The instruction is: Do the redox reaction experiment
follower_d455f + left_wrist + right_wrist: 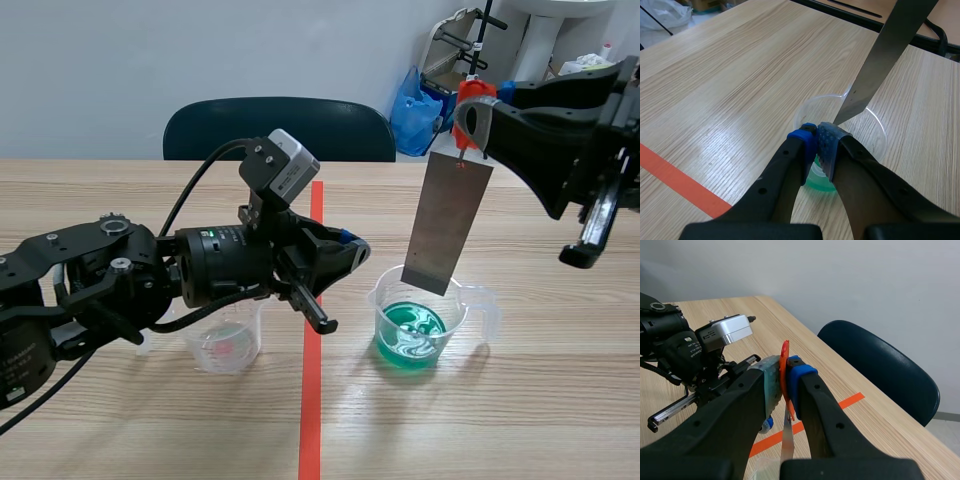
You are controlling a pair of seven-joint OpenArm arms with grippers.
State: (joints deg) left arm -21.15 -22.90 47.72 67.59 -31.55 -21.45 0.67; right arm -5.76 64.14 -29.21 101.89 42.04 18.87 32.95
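A grey metal strip [448, 227] hangs from a red clip [471, 110] held in my right gripper [474, 112], which is shut on the clip high at the right. The strip's lower end sits just above a clear beaker of green liquid [411, 330]. My left gripper [352, 252] is shut with nothing in it, its tips just left of that beaker's rim. In the left wrist view the pads [827, 145] meet over the beaker [875, 131], with the strip [880, 65] slanting down ahead. The right wrist view shows the clip [785, 370] pinched between the fingers and the strip [786, 440] hanging below.
A second clear beaker [228, 345] with a little pale liquid stands under the left arm. An orange-red tape line [313, 340] runs down the table's middle. A dark blue chair [280, 128] stands behind the table, with bags and equipment at the back right.
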